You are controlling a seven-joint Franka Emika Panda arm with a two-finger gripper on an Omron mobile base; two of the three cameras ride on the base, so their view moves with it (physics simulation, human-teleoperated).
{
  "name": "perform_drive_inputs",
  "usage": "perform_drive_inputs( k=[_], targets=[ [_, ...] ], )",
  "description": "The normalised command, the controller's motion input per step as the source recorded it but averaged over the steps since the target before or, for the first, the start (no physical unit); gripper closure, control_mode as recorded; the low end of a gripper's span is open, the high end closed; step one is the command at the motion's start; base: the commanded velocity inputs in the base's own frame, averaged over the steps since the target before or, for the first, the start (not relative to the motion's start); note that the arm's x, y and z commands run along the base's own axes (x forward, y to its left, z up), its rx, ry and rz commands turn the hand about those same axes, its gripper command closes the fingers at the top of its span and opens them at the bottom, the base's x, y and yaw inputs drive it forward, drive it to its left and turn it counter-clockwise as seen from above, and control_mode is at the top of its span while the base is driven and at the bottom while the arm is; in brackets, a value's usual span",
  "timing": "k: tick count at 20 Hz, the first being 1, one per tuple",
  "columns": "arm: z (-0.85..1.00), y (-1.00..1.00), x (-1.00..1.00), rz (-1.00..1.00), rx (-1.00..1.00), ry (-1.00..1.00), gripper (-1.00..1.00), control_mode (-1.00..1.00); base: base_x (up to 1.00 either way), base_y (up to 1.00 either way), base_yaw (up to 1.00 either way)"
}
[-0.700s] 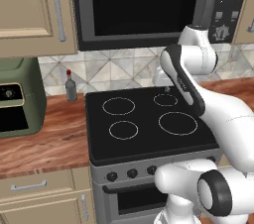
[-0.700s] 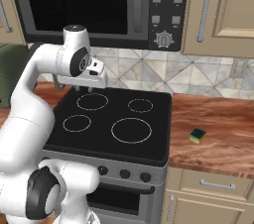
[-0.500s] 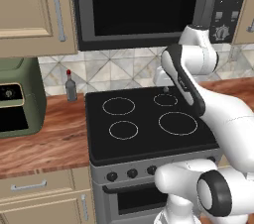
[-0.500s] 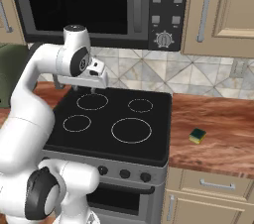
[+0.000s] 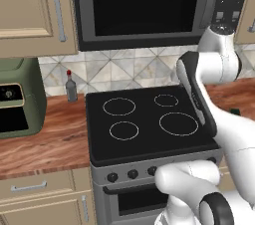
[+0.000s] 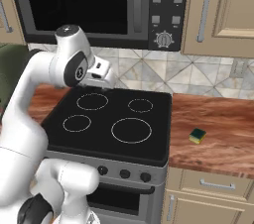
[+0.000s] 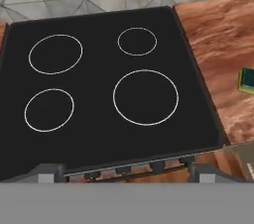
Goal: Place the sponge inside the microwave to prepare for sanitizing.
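The sponge (image 6: 197, 136), a small yellow block with a dark green top, lies flat on the wooden counter right of the stove. In the hand view the sponge (image 7: 246, 80) sits at the right edge. The microwave (image 6: 94, 0) hangs above the stove, its dark glass door shut and its grey handle upright. My gripper (image 7: 125, 172) hovers high near the middle of the stove's front edge, well left of the sponge. It is open, with nothing between its fingertips (image 7: 50, 171). From the right base view the hand (image 6: 101, 69) points downward.
A black-topped stove (image 6: 106, 134) with several burner rings lies under the hand. An olive-green appliance (image 5: 17, 104) and a small bottle (image 5: 71, 87) stand on the left counter. Cabinets (image 6: 218, 10) flank the microwave. Bare wooden counter (image 6: 218, 119) surrounds the sponge.
The arm's upper part has drifted a little to the right over the stove. The gripper stays open and the sponge has not moved.
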Motion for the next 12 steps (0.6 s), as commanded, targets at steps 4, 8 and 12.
perform_drive_inputs(
  k=[4, 8, 12],
  targets=[
    [0.74, -0.6, -0.21, -0.1, 0.0, -0.32, -1.0, -1.0, 0.0, 0.0, 0.0],
    [0.95, -0.41, -0.18, -0.05, 0.0, -0.23, -1.0, -1.0, 0.0, 0.0, 0.0],
    [0.77, -0.18, -0.01, 0.0, -0.06, -0.07, -1.0, -1.0, 0.0, 0.0, 0.0]
  ],
)
